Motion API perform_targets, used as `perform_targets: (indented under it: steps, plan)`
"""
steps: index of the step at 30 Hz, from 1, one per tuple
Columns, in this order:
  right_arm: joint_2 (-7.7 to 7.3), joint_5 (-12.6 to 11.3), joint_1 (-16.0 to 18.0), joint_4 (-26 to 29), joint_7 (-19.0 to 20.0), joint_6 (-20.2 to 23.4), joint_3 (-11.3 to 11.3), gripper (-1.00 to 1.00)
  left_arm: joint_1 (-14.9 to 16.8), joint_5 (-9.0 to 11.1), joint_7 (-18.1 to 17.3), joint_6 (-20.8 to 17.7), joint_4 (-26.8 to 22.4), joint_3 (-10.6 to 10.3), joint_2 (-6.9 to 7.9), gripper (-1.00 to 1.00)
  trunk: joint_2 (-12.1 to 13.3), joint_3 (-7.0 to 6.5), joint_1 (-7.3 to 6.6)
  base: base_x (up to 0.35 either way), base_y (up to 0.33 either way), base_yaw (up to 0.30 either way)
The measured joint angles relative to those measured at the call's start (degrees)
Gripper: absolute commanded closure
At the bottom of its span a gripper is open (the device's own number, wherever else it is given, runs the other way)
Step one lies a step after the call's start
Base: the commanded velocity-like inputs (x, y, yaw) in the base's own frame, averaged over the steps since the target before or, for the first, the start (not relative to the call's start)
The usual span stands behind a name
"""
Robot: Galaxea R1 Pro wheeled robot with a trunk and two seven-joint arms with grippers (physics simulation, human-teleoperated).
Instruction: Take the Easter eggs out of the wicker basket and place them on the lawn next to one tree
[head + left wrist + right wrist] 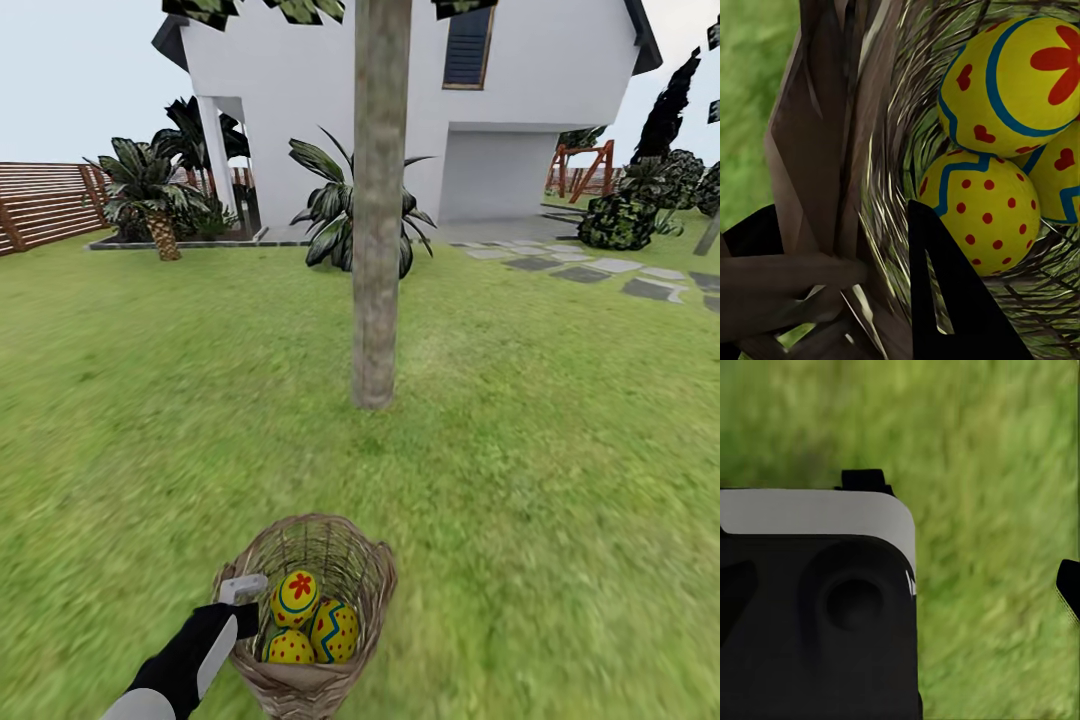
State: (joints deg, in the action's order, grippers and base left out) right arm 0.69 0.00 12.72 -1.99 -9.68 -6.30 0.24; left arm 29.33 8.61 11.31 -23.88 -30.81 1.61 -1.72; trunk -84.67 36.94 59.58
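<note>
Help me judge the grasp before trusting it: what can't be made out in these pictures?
- Left gripper: in the head view the round brown wicker basket's rim hides its fingertips; open or shut cannot be told.
- Third yellow painted egg: in the left wrist view, cut off by the edge behind two others.
- Right gripper: in the right wrist view, one dark fingertip is cut by the edge, over blurred green lawn.

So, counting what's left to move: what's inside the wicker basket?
Three Easter eggs sit inside the wicker basket, crowded together. The basket floor beneath them is hidden.
</note>
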Motion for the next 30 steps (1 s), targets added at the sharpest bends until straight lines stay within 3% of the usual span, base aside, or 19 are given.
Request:
perform_targets:
  steps: [30]
  plan:
    - [-0.12,0.15,-0.01,-0.07,0.01,0.00,0.00,-1.00,0.00,0.00,0.00,0.00,0.09,0.00,0.00,1.00,0.00,0.00,0.00,0.332,0.000,0.000]
